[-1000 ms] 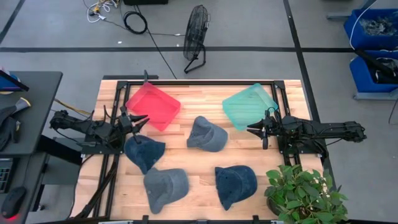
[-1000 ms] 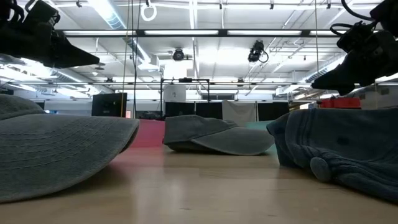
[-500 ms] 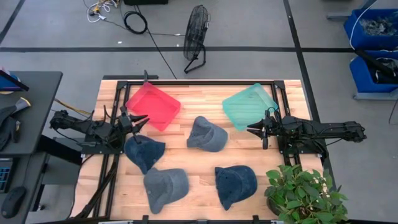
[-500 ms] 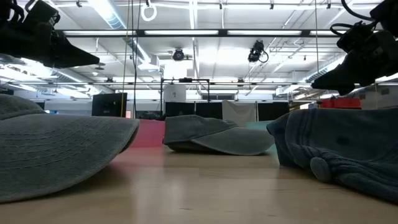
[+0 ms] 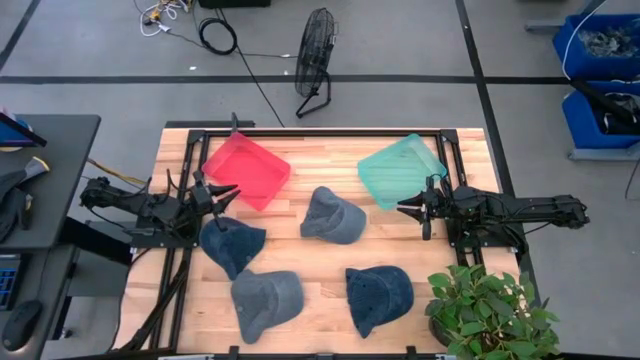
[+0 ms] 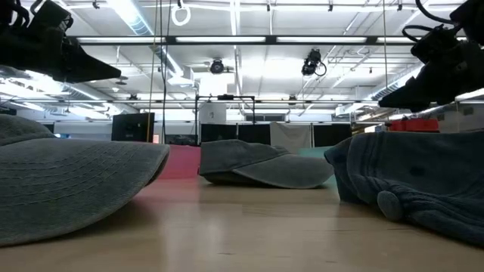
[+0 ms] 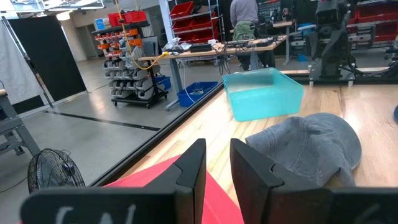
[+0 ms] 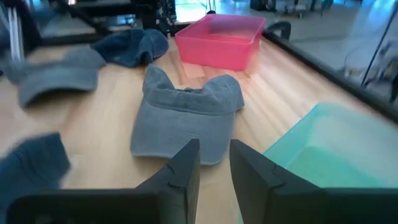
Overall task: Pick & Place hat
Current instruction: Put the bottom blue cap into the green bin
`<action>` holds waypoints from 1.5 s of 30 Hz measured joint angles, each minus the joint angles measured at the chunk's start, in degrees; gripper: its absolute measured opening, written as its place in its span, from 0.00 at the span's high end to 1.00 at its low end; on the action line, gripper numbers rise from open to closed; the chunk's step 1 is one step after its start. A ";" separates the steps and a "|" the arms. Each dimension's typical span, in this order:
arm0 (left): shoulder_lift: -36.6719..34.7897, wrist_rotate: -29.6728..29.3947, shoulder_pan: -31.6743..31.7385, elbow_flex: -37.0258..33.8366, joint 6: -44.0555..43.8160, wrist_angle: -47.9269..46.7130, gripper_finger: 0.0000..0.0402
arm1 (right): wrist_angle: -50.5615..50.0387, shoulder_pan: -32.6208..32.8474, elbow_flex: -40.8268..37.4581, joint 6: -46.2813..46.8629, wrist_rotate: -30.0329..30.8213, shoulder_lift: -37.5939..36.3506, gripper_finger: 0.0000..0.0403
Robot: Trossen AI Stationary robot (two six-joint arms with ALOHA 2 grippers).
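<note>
Progress: nothing placed, red bin (image 5: pixel 246 171) and teal bin (image 5: pixel 401 169) both empty, four hats loose on surface (image 5: pixel 315 278) | target guess: grey hat (image 5: pixel 333 216) at centre, long axis diagonal, brim toward near-right | left gripper (image 5: pixel 222 194) and right gripper (image 5: pixel 408 208) slightly apart, empty, hovering at opposite sides.

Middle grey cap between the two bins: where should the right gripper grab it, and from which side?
A judgement: take the middle grey cap by its soft crown, from above. It lies flat, right way up, brim toward the right of the table, so the domed fabric can be pinched and the flat brim cannot. The right gripper hangs just right of it, beside the teal bin, jaws slightly open.
</note>
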 joint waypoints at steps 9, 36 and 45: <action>0.00 -0.01 0.00 0.00 0.28 0.01 0.81 | 0.07 0.02 -0.01 -5.44 0.01 0.01 0.77; -0.01 1.35 0.01 0.00 -4.46 7.15 0.81 | 0.46 0.04 -0.02 30.76 24.40 0.00 0.77; 0.00 1.34 0.01 0.00 0.03 13.62 0.81 | 2.81 0.04 -0.02 27.34 23.37 0.00 0.77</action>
